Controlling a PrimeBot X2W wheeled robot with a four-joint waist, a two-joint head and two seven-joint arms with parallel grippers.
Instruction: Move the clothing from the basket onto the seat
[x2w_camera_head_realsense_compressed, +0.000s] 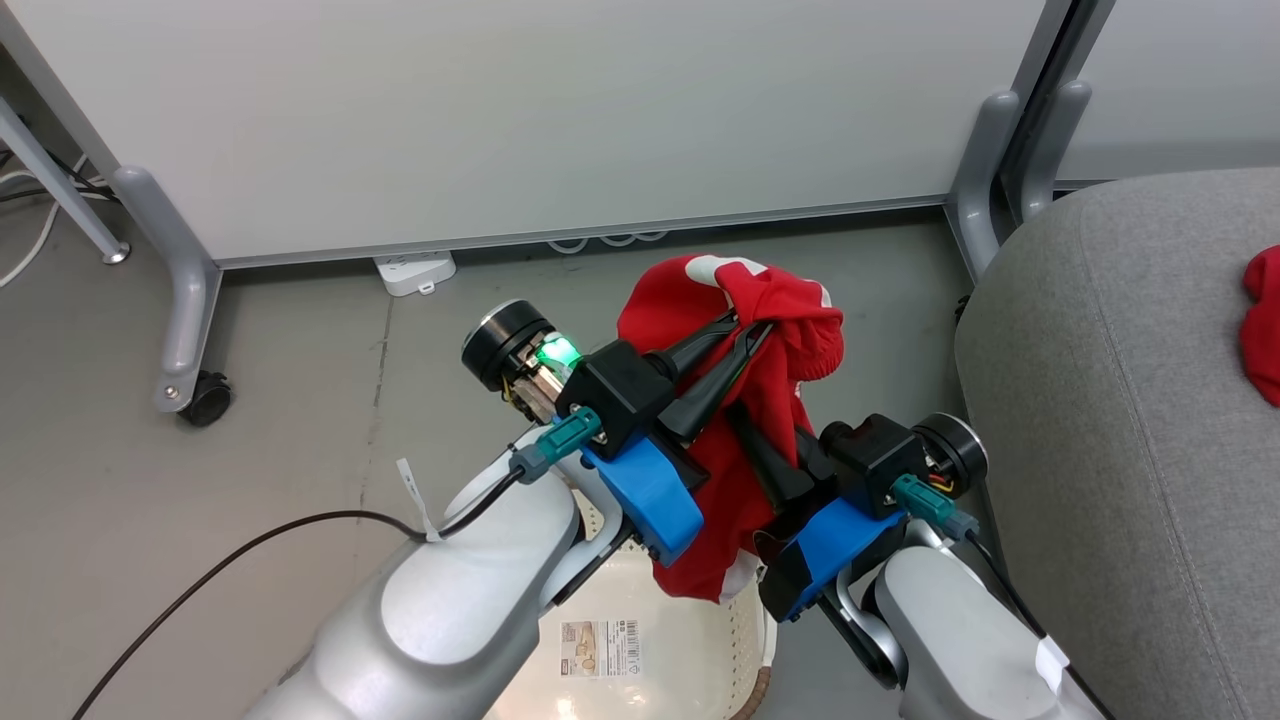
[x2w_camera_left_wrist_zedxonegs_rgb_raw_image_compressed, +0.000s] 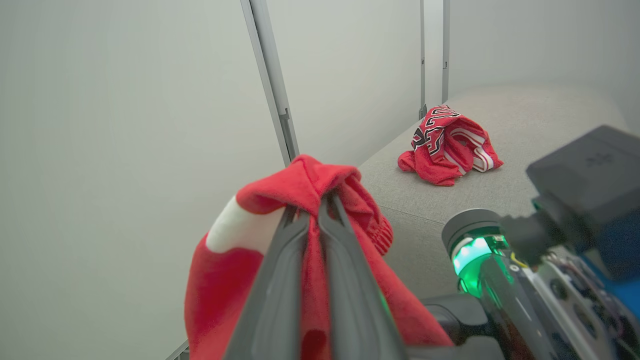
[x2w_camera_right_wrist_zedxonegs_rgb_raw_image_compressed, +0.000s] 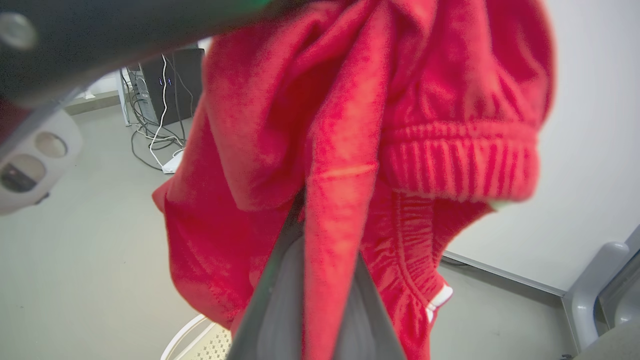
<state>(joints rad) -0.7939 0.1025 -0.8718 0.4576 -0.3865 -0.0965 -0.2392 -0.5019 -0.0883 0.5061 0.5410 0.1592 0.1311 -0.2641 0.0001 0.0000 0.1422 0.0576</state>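
Left claw (x2w_camera_head_realsense_compressed: 750, 325) and right claw (x2w_camera_right_wrist_zedxonegs_rgb_raw_image_compressed: 327, 235) pinch the red garment (x2w_camera_head_realsense_compressed: 780, 300), hanging long from 12 to 6 o'clock over the basket (x2w_camera_head_realsense_compressed: 690, 640). Its sticker (x2w_camera_head_realsense_compressed: 600, 648) is too small to read. The jersey (x2w_camera_left_wrist_zedxonegs_rgb_raw_image_compressed: 447, 150) lies on the seat (x2w_camera_head_realsense_compressed: 1100, 400) at 3 o'clock.

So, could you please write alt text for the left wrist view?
The left gripper is shut on a red garment with a white patch, held up before a pale wall. Behind it, a red jersey lies crumpled on the grey seat.
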